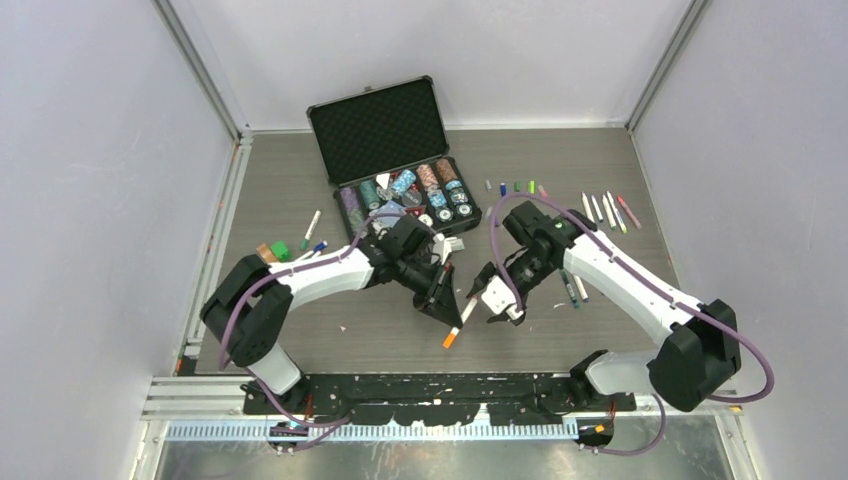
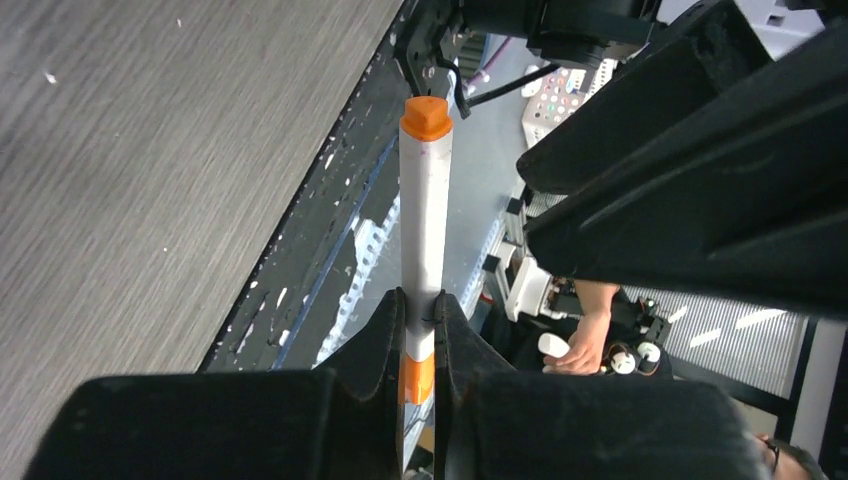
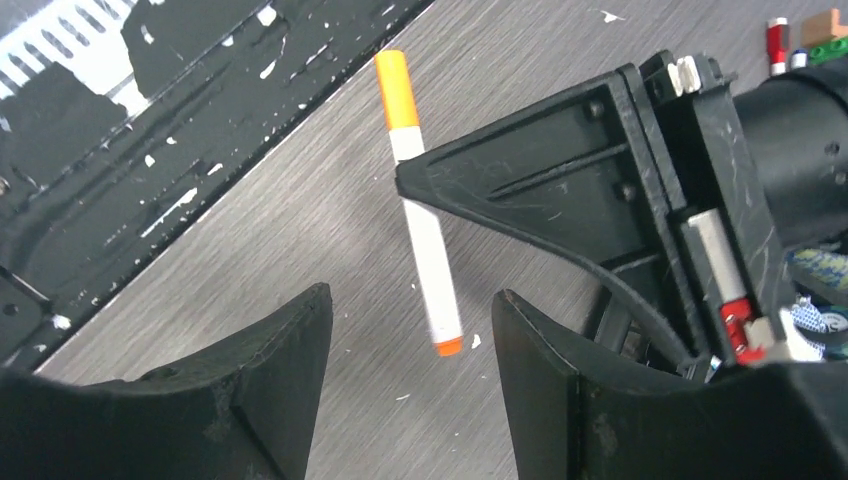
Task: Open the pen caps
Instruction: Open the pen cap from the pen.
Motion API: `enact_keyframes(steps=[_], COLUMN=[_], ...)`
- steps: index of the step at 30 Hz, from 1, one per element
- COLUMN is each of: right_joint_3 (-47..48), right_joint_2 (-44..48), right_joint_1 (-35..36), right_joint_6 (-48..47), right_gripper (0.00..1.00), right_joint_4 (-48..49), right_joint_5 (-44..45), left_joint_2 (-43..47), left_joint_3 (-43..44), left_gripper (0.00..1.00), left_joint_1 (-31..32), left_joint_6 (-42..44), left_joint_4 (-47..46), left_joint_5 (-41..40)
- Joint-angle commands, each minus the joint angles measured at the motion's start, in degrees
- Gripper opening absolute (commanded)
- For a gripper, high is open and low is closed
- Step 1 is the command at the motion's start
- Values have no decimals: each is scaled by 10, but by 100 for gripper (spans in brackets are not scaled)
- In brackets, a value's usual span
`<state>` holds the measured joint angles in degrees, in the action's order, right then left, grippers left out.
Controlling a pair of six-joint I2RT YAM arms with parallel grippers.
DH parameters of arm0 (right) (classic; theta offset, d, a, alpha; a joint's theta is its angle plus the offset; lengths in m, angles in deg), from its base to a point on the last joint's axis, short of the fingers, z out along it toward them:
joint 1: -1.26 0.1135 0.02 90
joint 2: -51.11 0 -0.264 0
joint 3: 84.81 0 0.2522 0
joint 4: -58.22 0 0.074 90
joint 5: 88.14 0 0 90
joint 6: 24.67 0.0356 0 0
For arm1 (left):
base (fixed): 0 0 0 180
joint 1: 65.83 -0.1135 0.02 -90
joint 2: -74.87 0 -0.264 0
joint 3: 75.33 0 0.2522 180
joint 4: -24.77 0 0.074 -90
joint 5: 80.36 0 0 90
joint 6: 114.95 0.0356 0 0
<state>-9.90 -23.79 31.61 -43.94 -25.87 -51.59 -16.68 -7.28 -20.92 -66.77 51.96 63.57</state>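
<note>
Left claw point(image 2: 420, 310) closed on 1 white pen point(image 2: 425, 220), gripping just beside its orange cap point(image 3: 392, 88); cap on. Pen held over front-centre counter point(image 1: 350, 335), between both arms. Right claw point(image 3: 410, 300) open, fingers flanking pen's tail, no contact.

Pen point(image 2: 425, 220) base visible between fingers point(image 2: 375, 340)

Top cam looks down from behind the bases on the whole table point(image 1: 560, 160). Both wrist cams sit close-in, facing its front edge. All three share the orange pen point(image 3: 435, 270).
</note>
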Motion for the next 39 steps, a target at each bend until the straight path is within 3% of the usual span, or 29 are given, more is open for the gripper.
enact_keyframes(steps=[1,9,17,23,26,32,39], right_joint_3=[1,-27,-44,-54,-60,-90,-99], right_joint_2=[8,-4,0,4,10,47,80], right_joint_1=[45,93,112,122,122,120,79], right_joint_6=[29,46,55,61,61,93,171], right_gripper=[63,52,42,18,1,0,0], right_joint_4=[50,93,112,115,114,121,109], right_joint_5=[77,171,180,167,158,159,108], left_joint_2=[-13,-28,-46,-47,-40,26,156], left_joint_3=[24,35,52,60,60,53,-39], left_gripper=[0,0,0,2,10,42,51], left_joint_1=[15,30,38,38,38,33,22], left_joint_6=[-8,-20,-28,-29,-31,8,-16], left_joint_4=[-24,-40,-50,-51,-51,-2,-117], left_joint_5=[31,34,42,36,27,-34,-183])
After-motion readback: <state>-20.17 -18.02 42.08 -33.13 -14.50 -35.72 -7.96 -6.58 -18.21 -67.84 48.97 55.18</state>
